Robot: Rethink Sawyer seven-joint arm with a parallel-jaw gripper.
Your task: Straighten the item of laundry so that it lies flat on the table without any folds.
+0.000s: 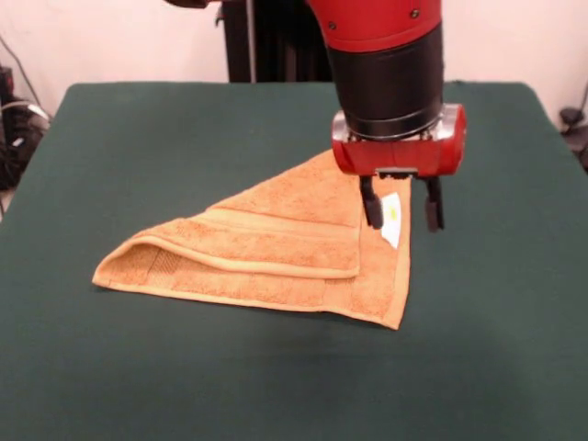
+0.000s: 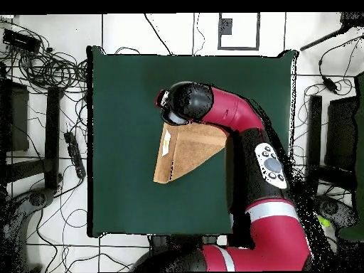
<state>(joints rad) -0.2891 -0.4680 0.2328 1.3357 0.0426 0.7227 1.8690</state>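
While the towel (image 1: 276, 253) is lying folded into a triangle mid-bench (image 1: 138, 138), the tool (image 1: 401, 217) is hovering with fingers apart, straddling the towel's edge by the white label (image 1: 392, 219).

The orange-tan terry towel (image 1: 276, 253) (image 2: 186, 151) lies on the dark green felt surface (image 1: 138, 138) (image 2: 121, 106), folded over itself into a rough triangle, not flat. In the front view a doubled upper layer with a woven border band sits over the lower layer, its rolled edge running along the near side. A small white-and-yellow label (image 1: 392, 219) (image 2: 166, 141) shows near one edge.
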